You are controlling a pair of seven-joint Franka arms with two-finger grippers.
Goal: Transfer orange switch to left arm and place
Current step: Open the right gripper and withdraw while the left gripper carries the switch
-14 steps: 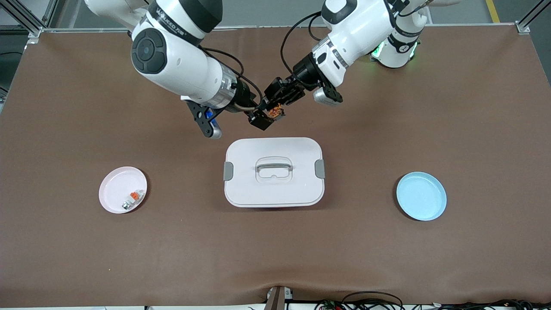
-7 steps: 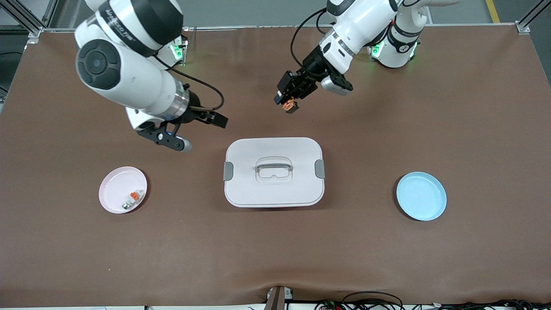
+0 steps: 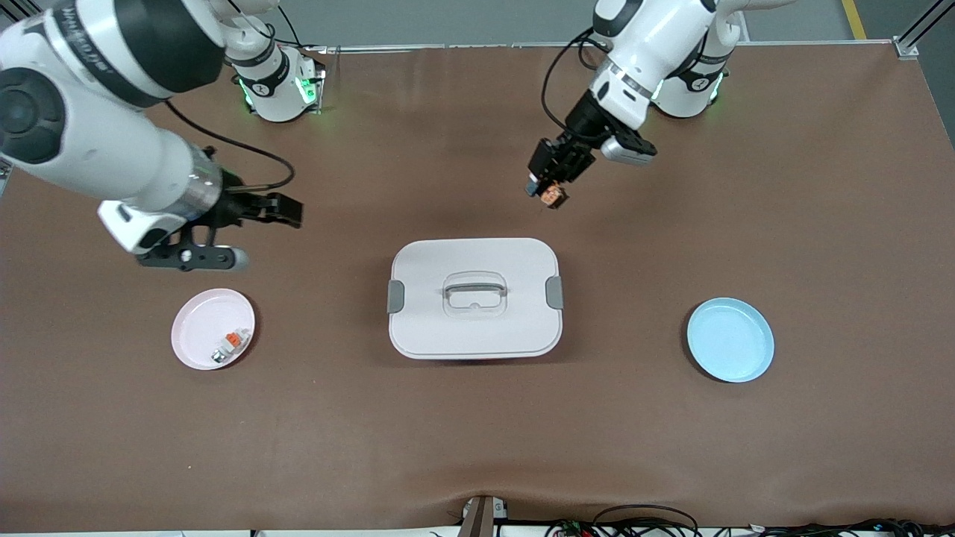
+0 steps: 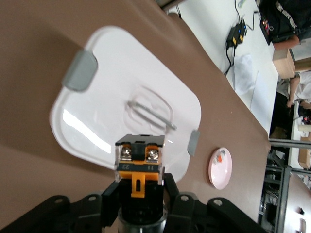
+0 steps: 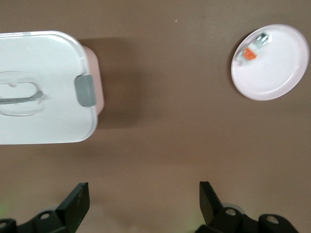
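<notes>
**A:** Gripping the orange switch (image 3: 552,197), the left gripper (image 3: 548,188) is hanging over bare table, above the stretch between the left arm's base and the box (image 3: 474,298). Its fingers are clamped on the part, so the handover looks done to me.

**B:** Agreed. The right gripper (image 3: 262,209) is holding nothing, its fingers spread wide over the table near the pink plate (image 3: 195,335). That arm is drawing away toward its own side, as far as I can judge.

**A:** So what is remaining?

**B:** Carrying the switch toward the blue plate (image 3: 730,339), I would guess, and setting it down there. That plate is lying well apart from the left gripper, toward the left arm's end of the table, and it is sitting bare. The box is lying below and to one side of the gripper, not under it, so the path to the plate looks free of it.

**A:** What is the left wrist view giving us that the front view is not?

**B:** The switch up close: two silver screws and an orange tab facing the camera, with the fingers (image 4: 171,194) pinching its dark body from both sides. The front view is showing only a small orange-and-black speck.

**A:** And the right wrist view?

**B:** Its own two fingertips (image 5: 77,200) standing far apart with nothing between them, plus the small white-and-silver piece (image 5: 253,47) resting on the pink plate.
</notes>
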